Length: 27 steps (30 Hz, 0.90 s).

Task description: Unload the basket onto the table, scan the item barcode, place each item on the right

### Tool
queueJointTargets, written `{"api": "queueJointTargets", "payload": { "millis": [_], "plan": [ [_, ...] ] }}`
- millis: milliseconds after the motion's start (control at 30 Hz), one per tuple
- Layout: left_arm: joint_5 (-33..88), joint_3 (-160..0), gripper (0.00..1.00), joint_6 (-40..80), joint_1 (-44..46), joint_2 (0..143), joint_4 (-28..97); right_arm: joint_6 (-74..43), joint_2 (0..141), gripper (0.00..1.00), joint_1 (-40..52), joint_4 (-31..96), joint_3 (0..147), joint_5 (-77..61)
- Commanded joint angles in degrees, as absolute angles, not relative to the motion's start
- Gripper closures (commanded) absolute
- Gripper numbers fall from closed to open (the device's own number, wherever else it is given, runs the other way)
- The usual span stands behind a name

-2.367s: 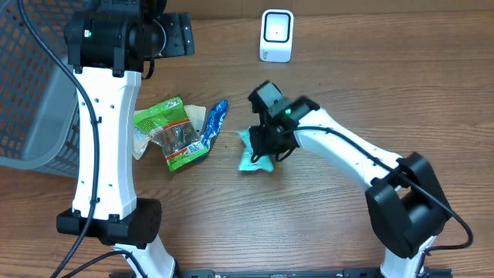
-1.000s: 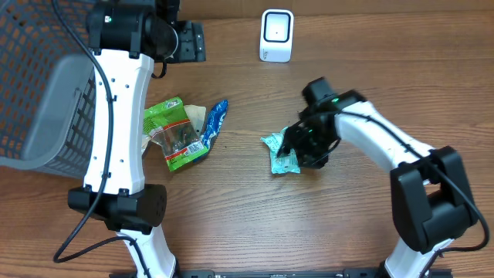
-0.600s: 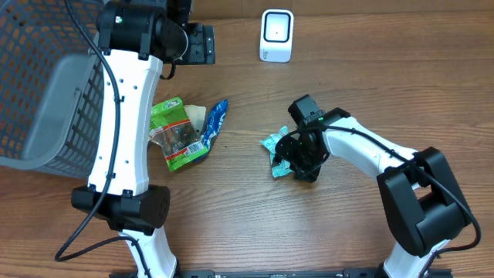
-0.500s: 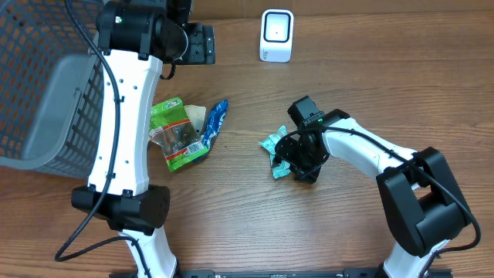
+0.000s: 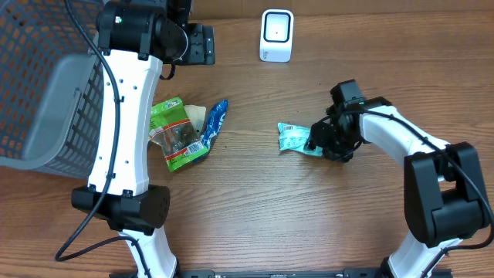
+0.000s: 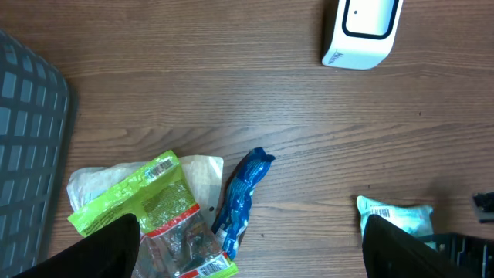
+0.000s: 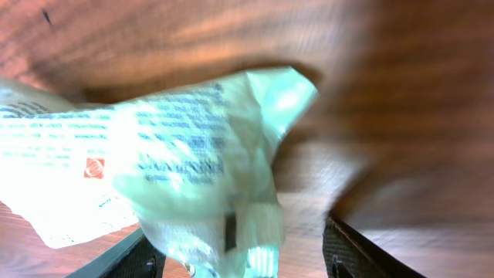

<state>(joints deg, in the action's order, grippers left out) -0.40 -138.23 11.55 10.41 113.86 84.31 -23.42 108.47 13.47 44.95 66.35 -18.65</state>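
Note:
The item, a pale teal snack packet (image 5: pixel 296 139), lies on the wood right of centre, with its shadow under it. My right gripper (image 5: pixel 325 141) is part open at its right end. In the right wrist view the packet (image 7: pixel 177 162) fills the space ahead of that gripper (image 7: pixel 238 235), lying closer to the left finger. A barcode shows near the packet's left end (image 6: pixel 384 211). The white scanner (image 5: pixel 276 35) stands at the back edge, also in the left wrist view (image 6: pixel 361 31). My left gripper (image 5: pixel 202 45) is high at the back left, open and holding nothing (image 6: pixel 251 247).
A grey mesh basket (image 5: pixel 31 93) fills the left side. Beside it lie a green snack bag (image 5: pixel 174 131), a pale packet (image 6: pixel 202 174) and a blue wrapper (image 5: pixel 216 122). The left arm's white column (image 5: pixel 116 154) rises to the left of them.
My right gripper swung right and toward the back, taking the teal packet along and turning it so that it lies lengthwise. The left arm has held still over the last half second.

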Motion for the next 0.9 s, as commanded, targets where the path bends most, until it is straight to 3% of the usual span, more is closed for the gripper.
{"api": "queueJointTargets", "payload": {
  "millis": [0,267,400,567,867],
  "plan": [
    [0.23,-138.04,0.17,10.28,10.59,113.99,84.38,-11.29,107.37,0.35,12.23,42.65,67.35,-13.32],
    [0.23,-138.04,0.17,10.26,10.59,114.02,84.31,-10.87,107.35,0.32,10.68,45.98,76.36,-14.06],
    [0.21,-138.04,0.16,10.26,10.57,114.02,84.2,-18.04,107.35,0.28,8.86,51.31,81.56,-20.8],
    [0.23,-138.04,0.16,10.28,10.57,114.02,84.01,-37.43,107.39,0.28,9.13,54.22,79.81,-23.7],
    [0.03,-138.04,0.16,10.26,10.57,114.02,84.03,-54.06,107.39,0.28,16.84,47.75,71.11,-22.9]
  ]
}}
